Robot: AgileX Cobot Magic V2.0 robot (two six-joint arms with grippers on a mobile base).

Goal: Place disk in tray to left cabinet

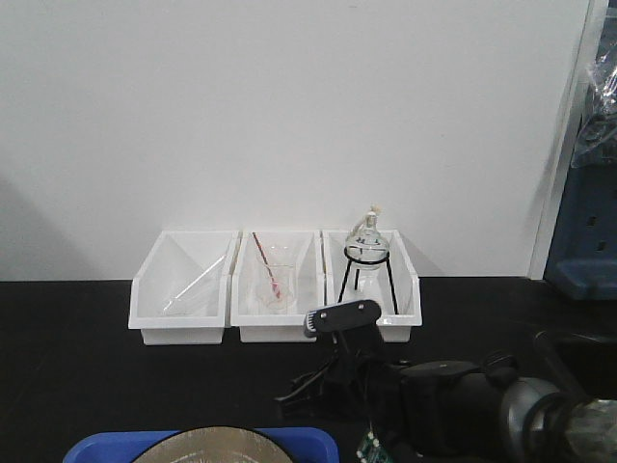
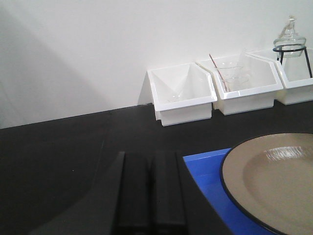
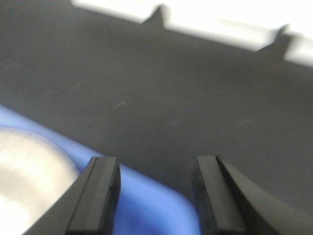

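Left gripper [image 2: 150,161] has its two black fingers [image 2: 133,191] squeezed right together with nothing in them, over the black table [image 2: 58,147]. The blue tray [image 2: 208,178] starts just off their right side, with the tan disk [image 2: 274,181] lying flat in it. On the right gripper [image 3: 156,166] the fingers [image 3: 98,196] are spread wide and gripping nothing. The tray's rim runs under and between them and the disk sits just outside the left-hand finger (pretty blurry shot tho), while three white bins [image 1: 275,333] sit well beyond the fingertips, against the wall.
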